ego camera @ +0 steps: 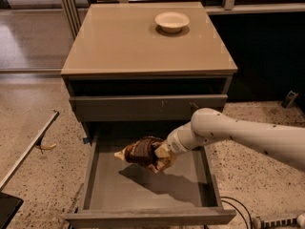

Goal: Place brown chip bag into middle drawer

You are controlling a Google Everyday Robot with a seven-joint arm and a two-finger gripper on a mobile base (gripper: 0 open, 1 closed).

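The brown chip bag [141,153] hangs over the open middle drawer [100,185], just above its bare grey floor, with its shadow below it. My gripper [161,154] reaches in from the right on a white arm [248,136] and is shut on the bag's right end. The bag lies roughly level, its tan end pointing left. The fingers are mostly hidden by the bag.
A small cream bowl [172,21] sits at the back right of the tan cabinet top [119,42]. A closed grey drawer front [143,107] with scuff marks is above the open drawer. A dark wall stands to the right; a metal bar [28,149] leans at left.
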